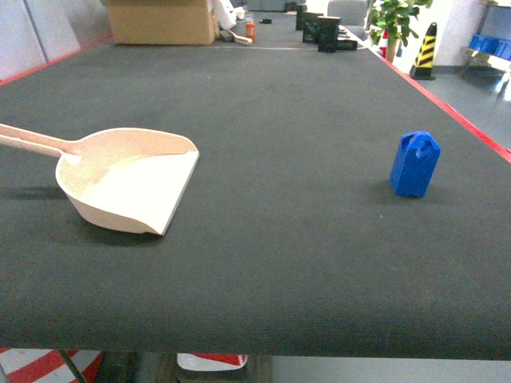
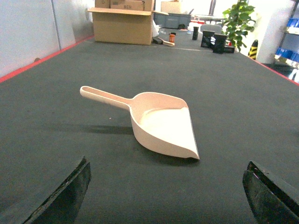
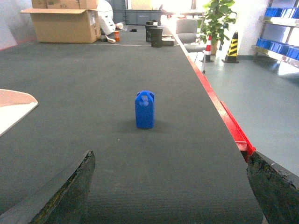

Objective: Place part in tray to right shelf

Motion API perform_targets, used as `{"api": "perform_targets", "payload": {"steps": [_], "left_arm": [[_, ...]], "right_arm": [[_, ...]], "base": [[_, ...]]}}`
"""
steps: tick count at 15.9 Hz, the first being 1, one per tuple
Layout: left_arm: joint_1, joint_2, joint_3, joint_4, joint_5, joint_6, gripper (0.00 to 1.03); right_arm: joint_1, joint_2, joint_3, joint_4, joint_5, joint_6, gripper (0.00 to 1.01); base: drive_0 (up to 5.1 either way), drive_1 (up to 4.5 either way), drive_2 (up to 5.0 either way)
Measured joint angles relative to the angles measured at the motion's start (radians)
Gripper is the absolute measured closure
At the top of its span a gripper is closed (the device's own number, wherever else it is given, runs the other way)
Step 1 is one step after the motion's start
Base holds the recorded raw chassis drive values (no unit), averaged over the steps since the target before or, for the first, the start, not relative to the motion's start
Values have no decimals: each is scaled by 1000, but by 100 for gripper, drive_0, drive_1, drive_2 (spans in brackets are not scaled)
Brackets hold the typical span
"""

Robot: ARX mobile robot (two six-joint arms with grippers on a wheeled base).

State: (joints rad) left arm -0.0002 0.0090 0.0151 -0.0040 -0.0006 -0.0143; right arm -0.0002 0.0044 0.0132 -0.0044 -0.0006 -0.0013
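The cream-beige tray [image 1: 132,183] lies on the dark table at the left, handle pointing left, lip facing right. The small blue part [image 1: 414,164] stands upright on the table's right side, far from the tray. Neither gripper shows in the head view. In the left wrist view my left gripper [image 2: 166,186] is open, short of the tray [image 2: 161,123], nothing between its fingers. In the right wrist view my right gripper [image 3: 170,186] is open, with the part [image 3: 145,109] standing ahead of it. The right shelf is in view.
A red strip edges the table on the right [image 1: 463,120], with floor beyond. At the far end stand a cardboard box [image 1: 160,20], dark objects [image 1: 323,32], a potted plant [image 1: 397,20] and a striped cone [image 1: 425,52]. Blue crates [image 3: 280,11] sit on a rack at the far right.
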Motion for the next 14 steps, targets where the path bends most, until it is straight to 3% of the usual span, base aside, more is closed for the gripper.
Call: {"api": "perform_targets", "payload": {"steps": [14], "left_arm": [[0,0,0,0,0,0,5]], "right_arm": [[0,0,0,0,0,0,3]], "base": [[0,0,0]]}}
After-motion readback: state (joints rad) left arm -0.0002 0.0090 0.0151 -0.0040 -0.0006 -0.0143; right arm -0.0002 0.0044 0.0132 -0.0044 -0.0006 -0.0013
